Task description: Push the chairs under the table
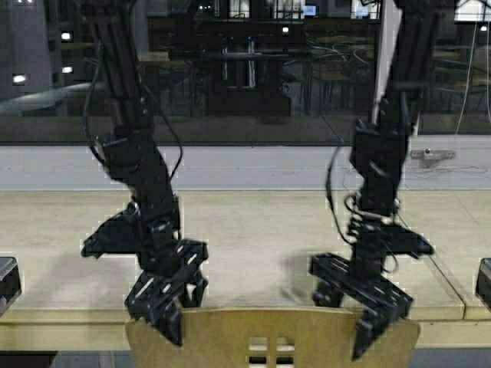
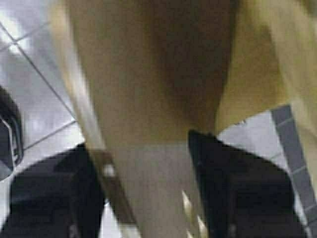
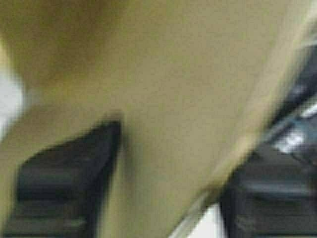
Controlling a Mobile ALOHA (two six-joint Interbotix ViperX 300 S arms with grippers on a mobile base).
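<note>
Yellow-tan moulded plywood chair (image 1: pixel 307 337) at the bottom centre of the high view, only the curved top of its backrest showing, small square cutouts visible near the lower edge, pressed up against the thick front edge of the long pale-yellow wooden tabletop (image 1: pixel 261 230). Left gripper (image 1: pixel 170 305) lowered onto the backrest's left top corner, fingers (image 2: pixel 237 193) spread apart and straddling the plywood edge, one on each side, as the left wrist view confirms. Right gripper (image 1: pixel 367 313) set likewise on the right top corner, fingers (image 3: pixel 69 183) parted with the backrest between them; merely astride the wood, not closed on it. Beyond the tabletop, a pale grey sill (image 1: pixel 245 167) and a dark window (image 1: pixel 253 69) reflecting indoor lights. Dark objects (image 1: pixel 6 282) cut off at both side edges of the tabletop, too little visible to identify. Grey tiled floor (image 2: pixel 34 94) beneath the chair in the left wrist view.
</note>
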